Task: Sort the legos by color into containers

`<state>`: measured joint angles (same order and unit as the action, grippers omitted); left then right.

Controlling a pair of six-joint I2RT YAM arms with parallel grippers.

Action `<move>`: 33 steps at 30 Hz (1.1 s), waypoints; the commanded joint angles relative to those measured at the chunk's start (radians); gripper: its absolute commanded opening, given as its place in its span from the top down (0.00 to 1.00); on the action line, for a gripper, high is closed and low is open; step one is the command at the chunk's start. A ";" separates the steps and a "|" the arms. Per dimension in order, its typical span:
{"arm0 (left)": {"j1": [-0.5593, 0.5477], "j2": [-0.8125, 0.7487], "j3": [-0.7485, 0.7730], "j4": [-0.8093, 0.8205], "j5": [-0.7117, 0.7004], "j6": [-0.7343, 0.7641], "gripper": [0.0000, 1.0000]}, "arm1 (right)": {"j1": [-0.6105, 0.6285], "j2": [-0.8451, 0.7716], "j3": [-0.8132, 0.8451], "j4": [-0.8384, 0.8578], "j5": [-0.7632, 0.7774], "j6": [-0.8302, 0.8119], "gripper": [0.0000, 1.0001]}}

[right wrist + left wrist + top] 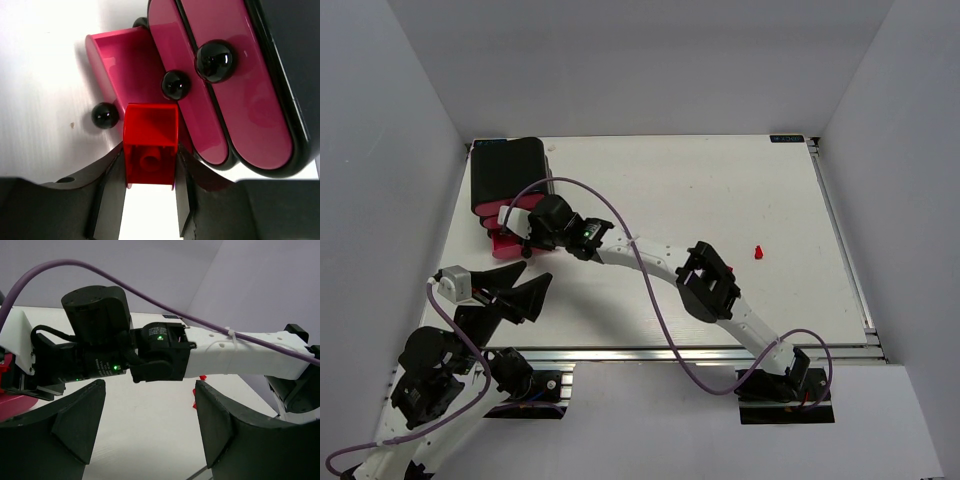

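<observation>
- Left gripper (516, 288): fingers spread wide, empty, near the front-left of the table (720, 190).
- Black drawer housing (506, 170): far-left corner. Two pink drawers are closed and the lowest drawer (117, 62) is pulled out.
- Right gripper (150, 167): pinched narrow on a red brick (150, 132), at the open drawer's front lip. Best carried fully over the cavity, clear of the knobs (175, 85), before the fingers part.
- Loose red brick (758, 252): on the table, well to the right, not yet sorted.
</observation>
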<state>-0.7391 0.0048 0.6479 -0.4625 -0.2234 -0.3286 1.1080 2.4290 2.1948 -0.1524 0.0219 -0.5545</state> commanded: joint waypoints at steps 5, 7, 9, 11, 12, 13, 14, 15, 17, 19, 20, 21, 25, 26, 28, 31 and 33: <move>0.015 0.000 -0.005 0.018 0.025 0.013 0.19 | -0.005 0.054 0.052 0.140 0.098 -0.018 0.96; 0.015 0.000 -0.005 0.021 0.027 0.013 0.19 | -0.005 0.062 0.051 0.180 0.107 -0.024 0.90; 0.015 0.000 -0.007 0.019 0.029 0.014 0.19 | -0.007 0.068 0.051 0.186 0.108 -0.028 0.78; 0.015 0.000 -0.007 0.019 0.029 0.013 0.19 | -0.008 0.071 0.049 0.195 0.108 -0.028 0.68; 0.015 0.000 -0.007 0.018 0.029 0.014 0.19 | -0.007 0.070 0.048 0.195 0.105 -0.030 0.66; 0.015 0.000 -0.007 0.019 0.027 0.014 0.19 | -0.007 0.070 0.048 0.194 0.104 -0.028 0.63; 0.015 0.000 -0.007 0.018 0.027 0.014 0.19 | -0.008 0.068 0.046 0.192 0.101 -0.025 0.57; 0.015 0.000 -0.007 0.019 0.027 0.013 0.19 | -0.005 0.062 0.043 0.194 0.101 -0.024 0.53; 0.015 0.000 -0.007 0.018 0.027 0.013 0.19 | -0.004 0.059 0.039 0.188 0.101 -0.021 0.52; 0.015 0.000 -0.008 0.018 0.027 0.013 0.19 | -0.002 0.051 0.037 0.183 0.096 -0.016 0.51; 0.015 0.000 -0.008 0.018 0.027 0.013 0.19 | -0.005 0.048 0.026 0.185 0.096 -0.016 0.51; 0.015 0.000 -0.010 0.019 0.025 0.013 0.18 | -0.004 0.045 0.023 0.188 0.096 -0.015 0.50; 0.015 0.000 -0.008 0.019 0.025 0.011 0.19 | -0.007 0.028 0.014 0.182 0.099 -0.007 0.49; 0.015 0.000 -0.008 0.019 0.024 0.010 0.18 | -0.007 0.024 0.010 0.180 0.096 0.002 0.49; 0.015 0.000 -0.010 0.018 0.022 0.011 0.18 | -0.008 0.009 0.000 0.175 0.098 0.008 0.49; 0.015 0.000 -0.011 0.021 0.024 0.010 0.20 | -0.011 -0.036 -0.026 0.154 0.099 0.051 0.62; 0.015 0.004 -0.014 0.024 0.029 0.008 0.28 | -0.026 -0.097 -0.061 0.107 0.096 0.120 0.74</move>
<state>-0.7284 0.0048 0.6418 -0.4583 -0.2146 -0.3241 1.0946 2.4741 2.1632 -0.0341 0.1101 -0.5266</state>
